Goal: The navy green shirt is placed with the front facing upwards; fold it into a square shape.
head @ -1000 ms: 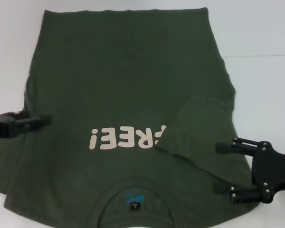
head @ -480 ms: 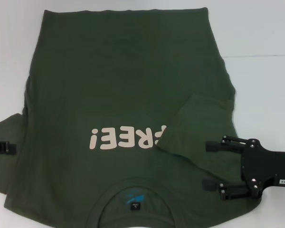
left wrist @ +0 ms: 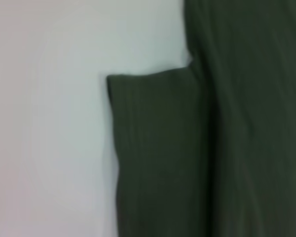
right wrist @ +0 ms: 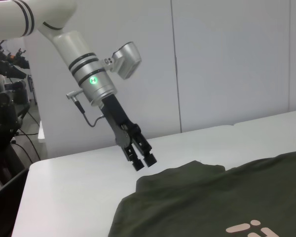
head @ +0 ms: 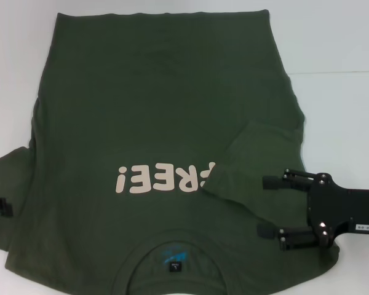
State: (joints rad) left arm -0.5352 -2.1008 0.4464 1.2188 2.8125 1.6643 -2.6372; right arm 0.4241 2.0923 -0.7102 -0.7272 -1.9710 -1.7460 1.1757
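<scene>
The shirt (head: 160, 123) is laid flat on the white tabletop (head: 338, 37), front upward, with the collar (head: 172, 255) at the near edge of the head view and the hem at the far edge. The cream lettering (head: 165, 177) is seen inverted across the chest, and a small blue label (head: 174, 257) is visible inside the collar. The sleeve on the robot's right is found folded inward onto the body of the shirt, covering the end of the lettering. The sleeve on the robot's left is spread outward on the tabletop, as also shown in the left wrist view (left wrist: 158, 153). The right gripper (head: 270, 208) is positioned over the right near corner of the shirt, beside the folded sleeve, with its fingers (head: 272, 182) spread wide apart and pointing toward the shirt's middle; nothing is held between them. Whether the fingers touch the cloth cannot be determined. The left gripper (right wrist: 144, 161) is seen at the far left edge of the head view, only a tip (head: 0, 205) being visible there. In the right wrist view it is shown raised above the tabletop just beyond the spread sleeve (right wrist: 187, 173), angled downward, its fingers spread apart with nothing gripped.
</scene>
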